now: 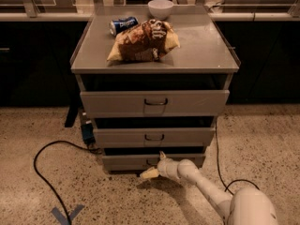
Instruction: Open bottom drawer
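The bottom drawer (126, 162) is the lowest and narrowest of three grey drawers in the metal cabinet, just above the floor. Its small dark handle sits at the centre of the front, partly hidden by my gripper. My gripper (155, 164) is at that handle, at the end of the white arm (206, 191) reaching in from the lower right. It is open: one pale fingertip (162, 155) points up against the drawer front and the other (149, 174) points left, low near the floor. The drawer front lies about level with the cabinet frame.
The middle drawer (153, 137) and top drawer (154, 102) are above it. On the cabinet top (201, 50) lie a chip bag (145, 41), a blue can (123, 25) and a white bowl (160, 7). Black cables (42, 172) run on the speckled floor to either side.
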Action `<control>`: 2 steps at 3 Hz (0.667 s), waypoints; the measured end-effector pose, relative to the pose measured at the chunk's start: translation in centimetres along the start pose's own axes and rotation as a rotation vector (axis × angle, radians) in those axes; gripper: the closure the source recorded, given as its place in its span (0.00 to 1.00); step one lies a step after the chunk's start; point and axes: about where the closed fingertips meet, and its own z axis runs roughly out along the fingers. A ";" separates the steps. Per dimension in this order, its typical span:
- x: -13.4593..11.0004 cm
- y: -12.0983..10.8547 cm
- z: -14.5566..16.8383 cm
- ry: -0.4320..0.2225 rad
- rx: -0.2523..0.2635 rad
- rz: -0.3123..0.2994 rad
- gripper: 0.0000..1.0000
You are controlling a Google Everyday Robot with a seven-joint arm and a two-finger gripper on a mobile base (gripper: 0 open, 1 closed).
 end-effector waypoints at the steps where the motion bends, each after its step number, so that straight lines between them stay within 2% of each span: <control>1: -0.3 -0.7 0.0 0.000 0.010 -0.008 0.00; 2: -1.6 -1.9 -0.2 -0.022 0.038 -0.052 0.00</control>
